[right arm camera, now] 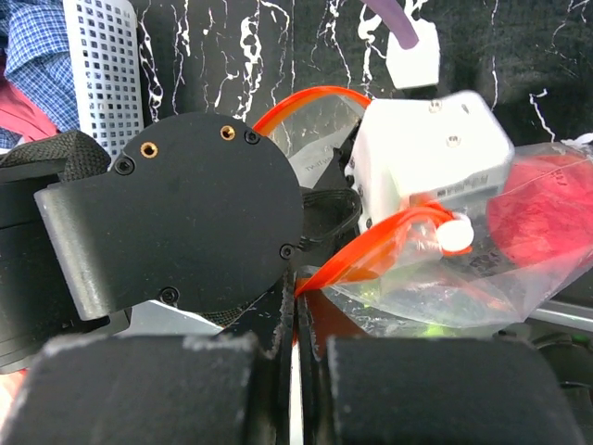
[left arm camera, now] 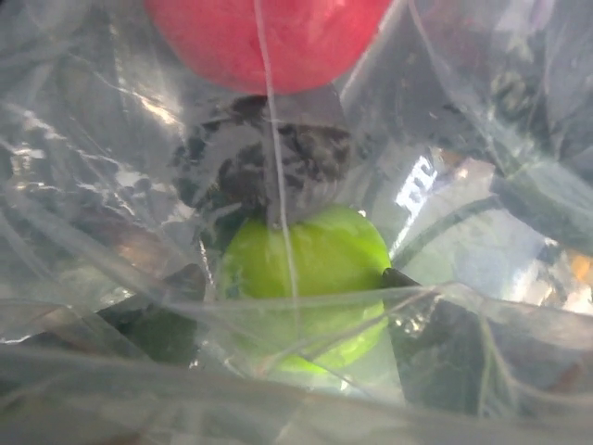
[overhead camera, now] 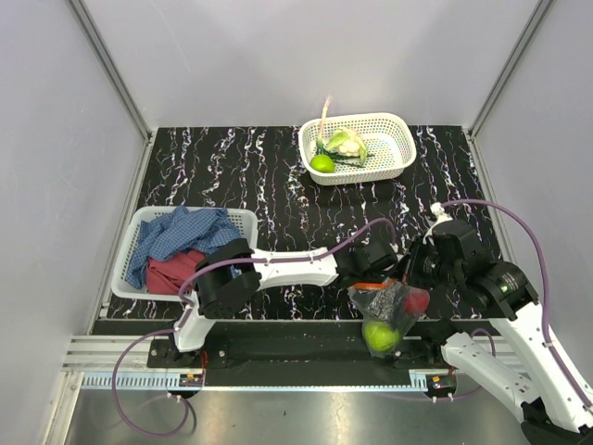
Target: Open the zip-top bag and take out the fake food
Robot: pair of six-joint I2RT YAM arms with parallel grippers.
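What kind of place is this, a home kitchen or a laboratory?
Probably a laboratory robot cell: plain grey walls in metal framing, left arm and right arm bolted to a metal rail, and a white basket of fake food.

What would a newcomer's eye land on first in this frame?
The clear zip-top bag at the near edge of the table, with a lime-green fruit and a red piece inside. In the right wrist view, the right gripper is shut on the bag's orange-red zip strip. Farther back, a white basket holds more fake food, and a second basket at the left holds blue and red cloths.
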